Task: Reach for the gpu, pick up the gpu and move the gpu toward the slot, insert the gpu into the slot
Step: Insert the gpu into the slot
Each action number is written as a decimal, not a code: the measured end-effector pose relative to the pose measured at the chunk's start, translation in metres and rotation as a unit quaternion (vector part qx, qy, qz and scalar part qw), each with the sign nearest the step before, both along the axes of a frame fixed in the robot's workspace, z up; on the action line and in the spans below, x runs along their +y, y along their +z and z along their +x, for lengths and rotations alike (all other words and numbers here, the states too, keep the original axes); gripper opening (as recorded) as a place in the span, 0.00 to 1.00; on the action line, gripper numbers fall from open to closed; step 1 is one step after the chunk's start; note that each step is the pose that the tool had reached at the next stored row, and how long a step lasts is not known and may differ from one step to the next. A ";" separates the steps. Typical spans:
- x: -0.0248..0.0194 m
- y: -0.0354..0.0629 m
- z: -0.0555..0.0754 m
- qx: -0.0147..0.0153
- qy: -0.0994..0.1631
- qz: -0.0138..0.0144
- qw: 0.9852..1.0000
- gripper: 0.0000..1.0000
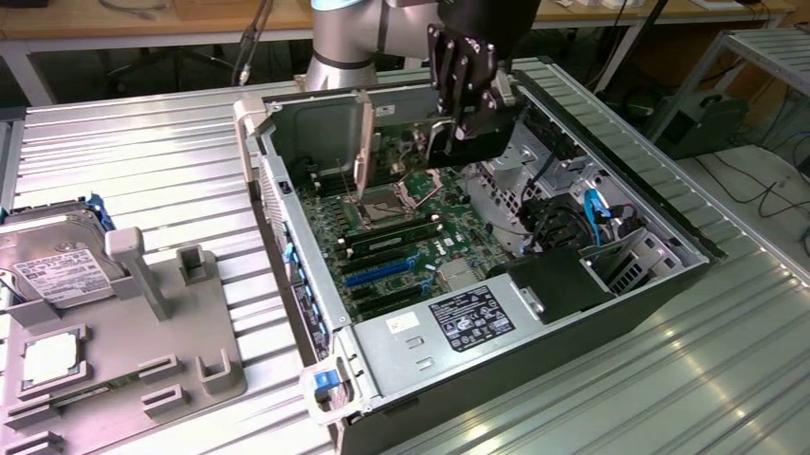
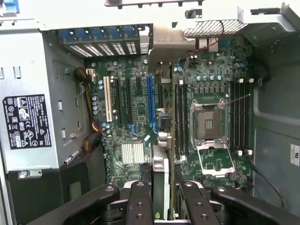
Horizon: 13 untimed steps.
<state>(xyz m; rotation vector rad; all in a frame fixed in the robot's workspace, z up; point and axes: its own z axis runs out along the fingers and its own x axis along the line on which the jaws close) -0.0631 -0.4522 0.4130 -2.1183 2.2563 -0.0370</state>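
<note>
Gripper [image 1: 446, 133] is up over the open PC case [image 1: 658, 284], fingers [image 2: 140, 206] clamped on the gpu [image 2: 164, 154], card held edge-on and vertical btwn them, prob so its bottom edge can go straight down into a socket. In the wrist view the card edge runs along the board, beside the blue slot [image 2: 150, 103] but not in it, so gpu is airborne, not seated; looks like carry/align stage. In the exterior view the blue slot [image 1: 386, 272] sits well below and toward that view's left of the gripper, w/ the black memory sockets [image 1: 395, 237] and the open silver cpu socket [image 1: 377, 210] btwn. Clutter to mind: white socket [image 2: 107, 99] next to the blue one, psu w/ label [image 1: 469, 318] near the case front, drive cage + blue cables [image 1: 595, 213] on the exterior view's right. Outside the case, a hard drive [image 1: 51, 261] and a grey fixture tray [image 1: 139, 351] sit on the slatted metal table [image 1: 708, 370], the drive on the tray.
</note>
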 end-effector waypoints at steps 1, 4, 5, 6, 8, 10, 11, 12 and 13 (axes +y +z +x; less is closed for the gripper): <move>0.0000 -0.0018 0.000 0.000 -0.003 0.000 1.000 0.27; -0.0003 -0.0073 -0.001 0.000 -0.007 0.000 1.000 0.27; -0.0006 -0.0091 -0.001 0.000 -0.009 0.000 1.000 0.27; -0.0015 -0.0105 -0.001 0.000 -0.009 0.000 1.000 0.27; -0.0026 -0.0140 -0.001 0.000 -0.010 0.000 1.000 0.27; -0.0026 -0.0173 -0.001 0.000 -0.009 -0.001 1.000 0.27; -0.0026 -0.0190 -0.001 0.000 -0.009 -0.001 1.000 0.27; -0.0027 -0.0221 -0.001 0.000 -0.004 -0.001 1.000 0.27; -0.0027 -0.0227 -0.001 0.001 -0.001 -0.001 1.000 0.27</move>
